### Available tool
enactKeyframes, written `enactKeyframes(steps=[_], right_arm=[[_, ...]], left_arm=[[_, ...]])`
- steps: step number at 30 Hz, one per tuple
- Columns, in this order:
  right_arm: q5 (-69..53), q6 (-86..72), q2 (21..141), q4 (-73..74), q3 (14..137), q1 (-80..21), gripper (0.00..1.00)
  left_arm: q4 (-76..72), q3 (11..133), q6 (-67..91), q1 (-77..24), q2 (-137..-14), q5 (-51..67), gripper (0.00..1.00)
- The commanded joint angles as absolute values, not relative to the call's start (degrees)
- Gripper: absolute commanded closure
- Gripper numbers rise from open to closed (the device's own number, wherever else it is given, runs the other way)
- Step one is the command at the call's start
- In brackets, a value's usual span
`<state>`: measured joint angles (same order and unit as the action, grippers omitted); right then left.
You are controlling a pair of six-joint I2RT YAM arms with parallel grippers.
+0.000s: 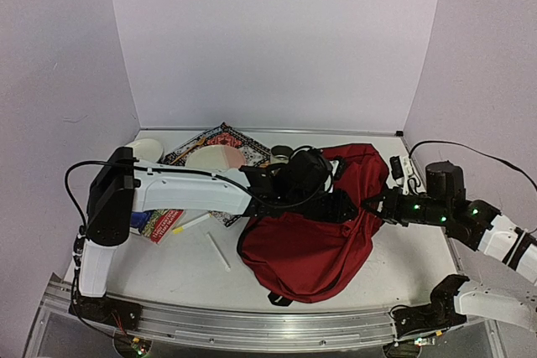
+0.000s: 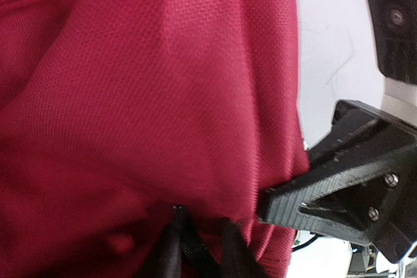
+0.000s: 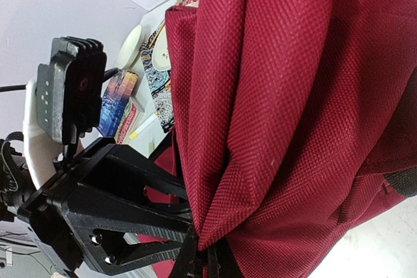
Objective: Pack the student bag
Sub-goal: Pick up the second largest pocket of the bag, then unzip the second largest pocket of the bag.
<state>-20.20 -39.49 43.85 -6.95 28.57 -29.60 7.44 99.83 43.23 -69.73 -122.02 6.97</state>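
Where the white desk (image 1: 168, 270) has its middle and right part, the student bag (image 1: 315, 241) lies slumped, soft and dark red. It goes from close to the far edge almost to the near edge. The left arm (image 1: 185, 190) reaches over from the left edge, and the right arm (image 1: 470, 220) comes in from the right edge. They meet at the bag's right side. The left tool (image 2: 201, 242) is open at the red cloth. The right tool (image 3: 201, 262) pinches the cloth, just beside it. Toward the far left corner lie a flat patterned thing (image 1: 226, 138), a pink plate (image 1: 216, 158) on it, and a white bowl (image 1: 148, 150). A thin white stick (image 1: 218, 251) lies near the bag's left side.
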Motion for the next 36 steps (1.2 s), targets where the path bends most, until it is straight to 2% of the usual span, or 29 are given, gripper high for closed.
enactKeyframes(steps=[1,5,23,36], right_arm=[[-20.9,-37.5,43.9,-9.2,33.9,-30.8,1.0],[-21.0,-36.9,43.9,-7.9,35.4,-31.0,1.0],[-22.2,-34.8,44.3,-3.7,41.1,-31.2,1.0],[-22.4,-34.3,44.5,-2.4,44.0,-31.1,1.0]], left_arm=[[2.7,96.8,44.3,-69.4,-115.8,6.8,0.87],[1.2,93.4,44.3,-68.7,-112.1,5.3,1.0],[-2.3,83.0,45.3,-66.3,-103.3,1.3,1.0],[-6.6,71.0,47.9,-61.2,-97.2,0.6,1.0]])
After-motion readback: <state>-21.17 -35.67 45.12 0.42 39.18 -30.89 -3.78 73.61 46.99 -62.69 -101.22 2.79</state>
